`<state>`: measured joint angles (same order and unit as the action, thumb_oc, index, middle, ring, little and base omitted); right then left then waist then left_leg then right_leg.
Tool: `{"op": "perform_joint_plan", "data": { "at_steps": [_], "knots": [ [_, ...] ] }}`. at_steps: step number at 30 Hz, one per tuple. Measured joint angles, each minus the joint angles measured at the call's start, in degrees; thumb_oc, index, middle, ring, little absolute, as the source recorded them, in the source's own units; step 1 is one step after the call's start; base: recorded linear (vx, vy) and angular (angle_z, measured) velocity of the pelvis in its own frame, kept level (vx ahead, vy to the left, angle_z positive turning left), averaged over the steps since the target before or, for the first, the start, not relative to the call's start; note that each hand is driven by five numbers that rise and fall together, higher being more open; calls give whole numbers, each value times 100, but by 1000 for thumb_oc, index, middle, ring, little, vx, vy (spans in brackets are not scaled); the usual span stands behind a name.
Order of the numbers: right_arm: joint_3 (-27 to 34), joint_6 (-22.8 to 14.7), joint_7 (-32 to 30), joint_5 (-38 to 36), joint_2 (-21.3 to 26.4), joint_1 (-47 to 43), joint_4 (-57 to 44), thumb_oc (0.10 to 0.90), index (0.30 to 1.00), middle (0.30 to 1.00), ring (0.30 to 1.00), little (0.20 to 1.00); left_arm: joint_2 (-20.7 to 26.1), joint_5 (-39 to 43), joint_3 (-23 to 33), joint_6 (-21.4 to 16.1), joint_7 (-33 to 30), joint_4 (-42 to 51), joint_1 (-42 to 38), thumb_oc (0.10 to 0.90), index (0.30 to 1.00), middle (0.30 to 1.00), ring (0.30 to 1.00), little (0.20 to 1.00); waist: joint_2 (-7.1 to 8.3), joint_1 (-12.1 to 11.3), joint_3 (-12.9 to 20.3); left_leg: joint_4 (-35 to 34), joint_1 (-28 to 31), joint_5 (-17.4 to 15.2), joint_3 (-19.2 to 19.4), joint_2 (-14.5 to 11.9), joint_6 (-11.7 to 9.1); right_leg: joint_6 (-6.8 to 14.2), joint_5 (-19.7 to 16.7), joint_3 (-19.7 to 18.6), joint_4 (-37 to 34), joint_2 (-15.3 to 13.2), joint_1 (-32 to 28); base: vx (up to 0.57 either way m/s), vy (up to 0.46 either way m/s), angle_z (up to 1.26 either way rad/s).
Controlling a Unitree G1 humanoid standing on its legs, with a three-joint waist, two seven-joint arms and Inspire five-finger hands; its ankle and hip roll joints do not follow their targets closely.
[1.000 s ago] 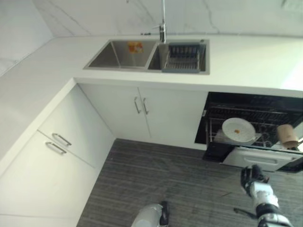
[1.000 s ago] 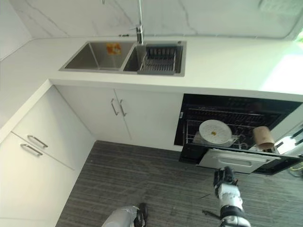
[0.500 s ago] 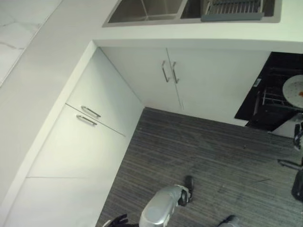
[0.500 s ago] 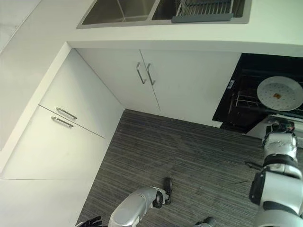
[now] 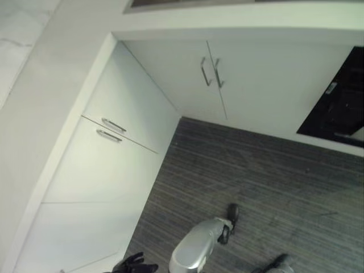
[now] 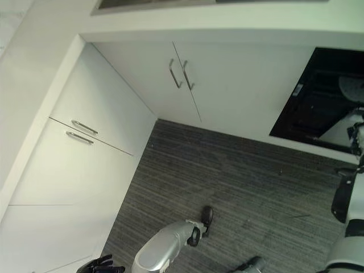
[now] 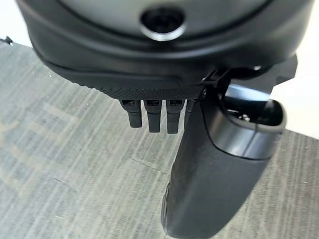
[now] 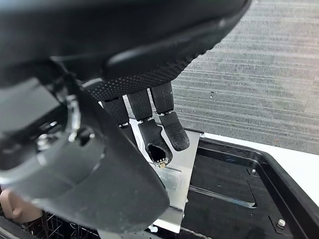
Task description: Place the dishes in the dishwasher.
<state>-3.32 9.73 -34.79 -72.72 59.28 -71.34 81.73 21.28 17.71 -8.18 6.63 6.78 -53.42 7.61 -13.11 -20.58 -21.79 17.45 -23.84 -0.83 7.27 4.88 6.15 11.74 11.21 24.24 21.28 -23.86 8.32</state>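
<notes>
At far left the left hand (image 5: 133, 265) is seen low over the grey striped floor (image 5: 256, 187), beside the white drawer fronts (image 5: 114, 165); in its wrist view the fingers (image 7: 152, 117) hang relaxed and slightly bent, and nothing is held. Toward the middle, the twin-handled cupboard doors (image 6: 187, 74) are noted shut under the countertop (image 6: 40, 85). At right the open dishwasher (image 6: 318, 108) is seen, with the edge of a white plate (image 6: 352, 88) already inside; the other dishes cannot be told from here. The right hand (image 8: 149, 124) is seen over the lowered dishwasher door (image 8: 219, 184), fingers closed and empty, the tips at its silver panel. Risk judged: the dishwasher sits at the edge of the head views, so any reach made there would be poorly guided; the open door or rack could be struck and the plate dislodged.
</notes>
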Motion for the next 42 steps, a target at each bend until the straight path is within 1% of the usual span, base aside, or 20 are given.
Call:
{"op": "perform_joint_plan", "data": {
  "at_steps": [6, 9, 12, 17, 19, 20, 22, 24, 26, 27, 29, 30, 31, 32, 33, 34, 35, 37, 39, 42],
  "knots": [
    [-342, -28, 134, 68, 87, -682, -52, 400, 300, 300, 300, 300, 70, -2, 12, 77, 24, -75, 19, 800, 900, 900, 900, 900, 4, -2, -3, -86, -86, 34, -4, -1, -15, -16, -74, -25, -168, 48, 110, -15, -13, -4],
    [-501, -321, 798, 329, 92, -704, -430, 400, 300, 300, 300, 300, 63, 3, 13, 43, 24, 16, 19, 800, 900, 900, 900, 900, 7, 0, -5, -84, -102, 36, 6, -6, -11, -2, -97, -31, -187, 50, 109, -21, -34, -4],
    [-593, -317, 1050, 576, 129, -746, -548, 400, 300, 300, 300, 300, 63, 4, 173, -41, 28, -1, 21, 800, 900, 900, 900, 900, 36, -4, -24, -72, -69, 36, 8, -62, -11, -19, -112, -56, -192, 93, 93, -26, -61, -8],
    [-595, -458, 1609, 721, 137, -743, -551, 414, 321, 321, 321, 321, 79, 7, 180, -354, 272, 24, -1, 800, 900, 900, 900, 900, 123, -13, -82, 47, -226, 67, -15, -178, -56, -115, 150, -135, 439, 62, 453, -62, -62, 1],
    [-590, -495, 1827, 727, 122, -714, -611, 400, 300, 300, 300, 300, 78, 7, 168, -433, 317, 41, -13, 800, 900, 900, 900, 900, 168, -4, -112, 56, -302, 129, -44, -198, -111, -178, 194, -163, 545, 78, 607, -40, -14, -4],
    [-522, -629, 2010, 731, 6, -530, -784, 400, 300, 300, 300, 300, 74, 7, 161, -462, 410, -20, -12, 800, 900, 900, 900, 900, 178, -17, -117, 55, -306, 151, -56, -278, -142, -270, 116, -202, 436, 203, 602, -40, 9, -19],
    [-466, -692, 2151, 741, -105, -344, -937, 400, 300, 300, 300, 300, 76, 9, 173, -567, 486, -71, -10, 800, 900, 900, 900, 900, 238, -1, -112, 39, -294, 159, -33, -326, -151, -273, 30, -259, 313, 270, 591, -39, 32, -22],
    [189, -1028, 2251, 785, -379, 441, -1473, 400, 300, 300, 300, 300, 69, 11, 167, -754, 496, -252, -188, 800, 900, 900, 900, 900, 357, 39, -105, 28, -206, 159, -23, -339, -151, -255, -98, -257, 67, 337, 434, -29, 48, -10],
    [1036, -1431, 2188, 1185, -771, 1231, -1924, 620, 629, 629, 629, 629, 68, 13, 169, -947, 490, -329, -431, 800, 900, 900, 900, 900, 505, -32, -122, 9, -60, 159, -25, -333, -151, -218, -258, -149, -340, 415, 94, -29, 38, 2],
    [1312, -1648, 2143, 1343, -1051, 1640, -2266, 800, 900, 900, 900, 900, 82, 12, 197, -1080, 465, -334, -470, 800, 900, 900, 900, 900, 660, -14, -113, 8, 4, 159, -20, -321, -151, -231, -327, -147, -514, 436, -63, -71, 80, -6],
    [1443, -1781, 2240, 1469, -1619, 2270, -2745, 800, 900, 900, 900, 900, 94, 17, 237, -1225, 463, -334, -490, 800, 900, 900, 900, 900, 997, 95, -116, 126, 114, 159, -29, -336, -152, -276, -555, -168, -921, 527, -309, -88, 118, -14],
    [1576, -1856, 2490, 1309, -2124, 2677, -3305, 800, 900, 900, 900, 900, 114, 26, 257, -1299, 408, -356, -452, 800, 900, 900, 900, 900, 1171, 189, -143, 668, -92, 159, -21, -416, -151, -339, -724, -195, -1072, 579, -498, -45, 138, -43],
    [1578, -2081, 3069, 1253, -2914, 3207, -3831, 800, 900, 900, 900, 900, 119, 87, 257, -1389, 388, -366, -405, 800, 900, 900, 900, 900, 1437, 304, -118, 1509, -606, -95, 4, -459, -361, -344, -807, -364, -1122, 667, -539, -34, 194, -54],
    [1464, -2274, 3409, 1252, -3427, 3650, -4294, 800, 900, 900, 900, 900, 59, 188, 184, -1420, 376, -485, -390, 800, 900, 900, 900, 900, 1530, 413, -20, 883, -581, -255, -42, -404, -493, -332, -793, -392, -1121, 624, -544, -8, 181, -86],
    [1203, -2317, 3754, 1257, -3749, 4056, -4643, 800, 900, 900, 900, 900, -89, 218, 92, -1439, 433, -633, -408, 800, 900, 900, 900, 900, 1387, 508, 112, -155, -352, 311, -18, -507, -352, -257, -743, -524, -1074, 776, -553, -2, 178, -75],
    [925, -2324, 4003, 1297, -3985, 4400, -4784, 800, 900, 900, 900, 900, -199, 232, 90, -1485, 450, -814, -517, 800, 900, 900, 900, 900, 1389, 623, 181, -118, -317, 479, 136, -507, -34, -60, -464, -661, -872, 732, -561, 7, 148, -61],
    [765, -2307, 4075, 1297, -4078, 4641, -4769, 800, 900, 900, 900, 900, -262, 254, 135, -1620, 411, -819, -632, 800, 900, 900, 900, 900, 1481, 712, 221, -169, -252, 383, 172, -384, 24, -28, -447, -653, -710, 528, -495, 9, 150, -30],
    [709, -2301, 4076, 1295, -4159, 4951, -4761, 800, 900, 900, 900, 900, -318, 458, 177, -1938, 377, -746, -910, 800, 900, 900, 900, 900, 1514, 830, 225, -95, -175, 152, 329, -238, 13, -88, -502, -656, -615, 335, -494, 12, 179, -23],
    [716, -2457, 4256, 1312, -4332, 5450, -4826, 800, 900, 900, 900, 900, -346, 612, 517, -2163, 296, -753, -1044, 800, 900, 900, 900, 900, 1555, 1061, 283, -65, -35, -12, 463, -164, 114, -28, -705, -675, -590, 248, -520, 52, 238, -26],
    [635, -2482, 4529, 1391, -4582, 6686, -4960, 800, 900, 900, 900, 900, -443, 668, 750, -2211, 245, -919, -718, 800, 900, 900, 900, 900, 1694, 1267, 699, -226, 289, -180, 604, -157, 0, -63, -1051, -801, -398, 201, -544, 75, 254, -26]
  ]
}}
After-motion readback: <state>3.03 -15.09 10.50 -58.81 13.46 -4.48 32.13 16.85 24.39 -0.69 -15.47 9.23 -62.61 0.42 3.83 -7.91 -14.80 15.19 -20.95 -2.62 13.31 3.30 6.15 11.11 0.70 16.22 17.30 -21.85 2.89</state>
